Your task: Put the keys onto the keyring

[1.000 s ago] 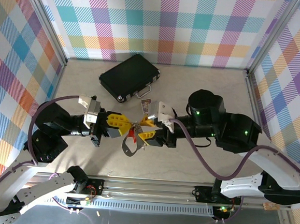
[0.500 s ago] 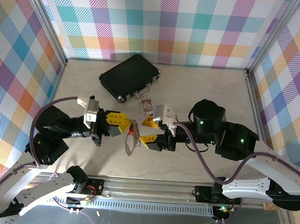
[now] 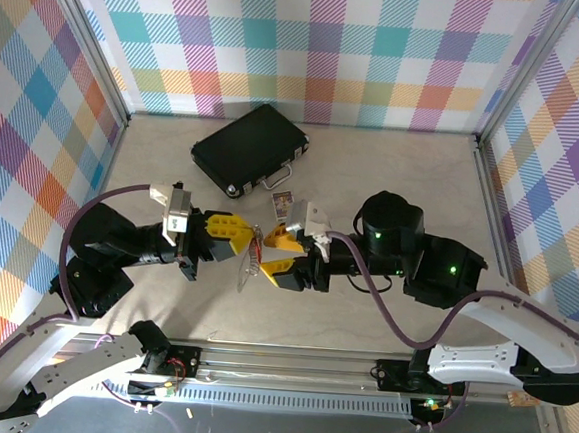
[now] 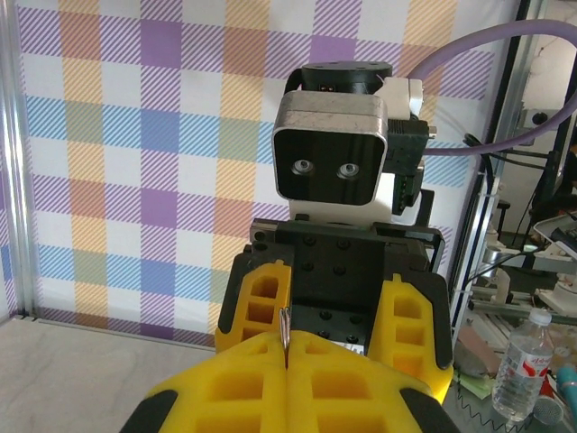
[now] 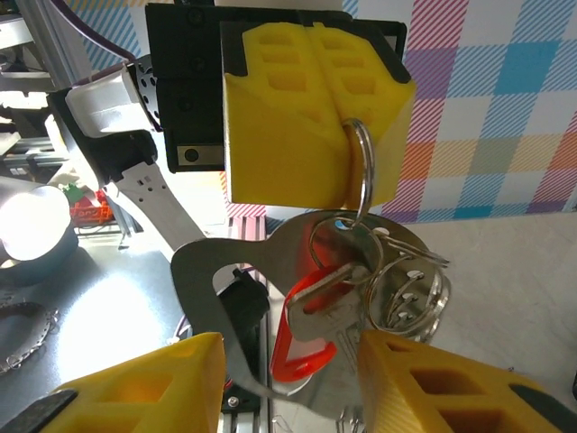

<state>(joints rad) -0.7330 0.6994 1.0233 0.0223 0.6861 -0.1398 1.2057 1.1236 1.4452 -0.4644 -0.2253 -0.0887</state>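
My left gripper (image 3: 241,243) is shut on a silver split ring (image 5: 361,170), held above the table at mid-height. From that ring hang the keyring (image 5: 193,287), a flat silver-grey loop, a bright red oblong key tag (image 5: 305,347) with a silver key (image 5: 347,317) across it, and several smaller rings (image 5: 410,289). In the left wrist view the ring's thin edge (image 4: 285,336) sticks up between my closed yellow fingers. My right gripper (image 5: 288,361) faces the left one, open, one yellow finger on each side of the hanging bunch. From above, the keyring (image 3: 247,269) dangles between both grippers.
A black case (image 3: 250,148) lies at the back of the table, left of centre. A small card (image 3: 283,204) lies just behind the grippers. Plaid walls enclose the table on three sides, and an aluminium rail (image 3: 288,359) runs along the front.
The right gripper backed off to the right, then came back left, so its fingers now straddle the hanging bunch. The left gripper has held still, shut on the ring.
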